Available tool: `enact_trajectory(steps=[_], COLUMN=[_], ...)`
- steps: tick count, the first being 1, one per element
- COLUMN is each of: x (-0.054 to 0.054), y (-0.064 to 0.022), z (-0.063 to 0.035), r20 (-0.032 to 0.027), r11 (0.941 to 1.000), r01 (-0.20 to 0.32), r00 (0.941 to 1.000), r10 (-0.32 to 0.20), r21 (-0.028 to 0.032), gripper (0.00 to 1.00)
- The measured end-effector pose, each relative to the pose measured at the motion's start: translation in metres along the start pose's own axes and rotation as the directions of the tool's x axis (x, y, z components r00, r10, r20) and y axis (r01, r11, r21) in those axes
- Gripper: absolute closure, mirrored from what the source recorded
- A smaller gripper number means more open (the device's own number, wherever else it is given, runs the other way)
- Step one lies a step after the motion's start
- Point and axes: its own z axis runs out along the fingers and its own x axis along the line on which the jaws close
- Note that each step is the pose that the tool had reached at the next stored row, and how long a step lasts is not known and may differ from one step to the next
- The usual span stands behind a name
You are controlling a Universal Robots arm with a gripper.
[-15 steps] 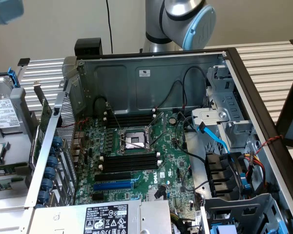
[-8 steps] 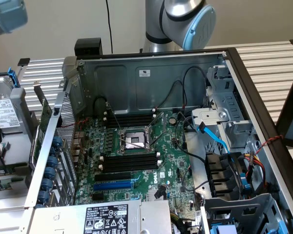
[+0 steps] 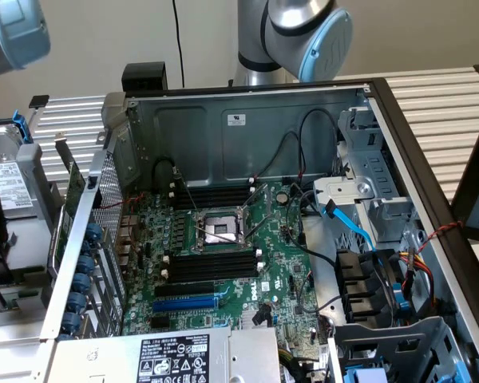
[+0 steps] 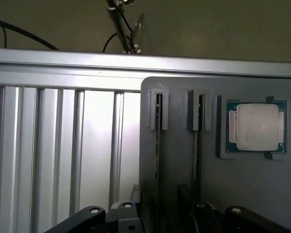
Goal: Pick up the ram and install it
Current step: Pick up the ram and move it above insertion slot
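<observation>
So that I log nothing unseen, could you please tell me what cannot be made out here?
Ram sticks: wrist view, edge-on in the grey tray's holders, so chips and label are hidden.
Black slots: exterior view, too small to tell how their white clips stand.
Robot arm: exterior view, cut off by the top edge.
Black label: exterior view, print too small, cut by the bottom edge.

Matt grey sheet-metal case point(image 3: 247, 128); green circuit board point(image 3: 239, 263) with a slight sheen; ribbed, brushed aluminium table point(image 4: 48, 145); smooth matt grey plastic tray point(image 4: 178, 162); chip point(image 4: 256, 127) capped in dull silvery metal
</observation>
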Motion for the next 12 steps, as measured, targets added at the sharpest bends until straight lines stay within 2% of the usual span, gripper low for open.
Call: enact_trajectory(steps=[10,11,12], x=[0.0000,-0.0001,-0.0001], y=[0.0000,0.0000,0.0000], z=[0.0037,0.0041,0.0046], r20=[-0.0002,0.0000,0.0000], r11=[1.0000,1.0000,1.0000], r01=[0.000,0.000,0.000], r00=[1.0000,1.0000,1.0000], r10=[0.000,0.000,0.000], r21=[-0.0002,0.0002,0.0004], gripper=[0.58,0.60,0.67])
